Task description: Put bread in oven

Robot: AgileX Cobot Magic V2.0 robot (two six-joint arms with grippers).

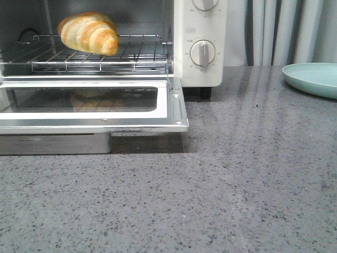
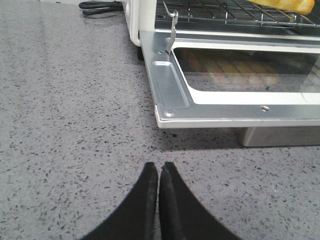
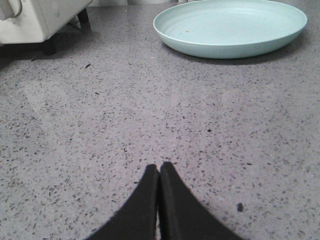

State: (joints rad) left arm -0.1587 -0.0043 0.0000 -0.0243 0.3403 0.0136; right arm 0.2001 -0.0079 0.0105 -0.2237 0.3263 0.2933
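The golden-brown striped bread [image 1: 89, 32] lies on the wire rack [image 1: 137, 52] inside the cream-white oven [image 1: 202, 31]. The oven's glass door [image 1: 168, 108] hangs open and flat. A sliver of the bread [image 2: 287, 4] shows in the left wrist view, above the open door [image 2: 170, 90]. My left gripper [image 2: 158, 167] is shut and empty, low over the counter in front of the door's corner. My right gripper [image 3: 159, 167] is shut and empty over bare counter, apart from the oven's corner [image 3: 35, 20]. Neither gripper shows in the front view.
A pale teal plate [image 1: 313, 79] sits on the grey speckled counter to the right of the oven; it also shows in the right wrist view [image 3: 230, 27]. A metal crumb tray [image 1: 52, 143] sits under the open door. A black cable [image 2: 100, 7] lies beside the oven. Curtains hang behind.
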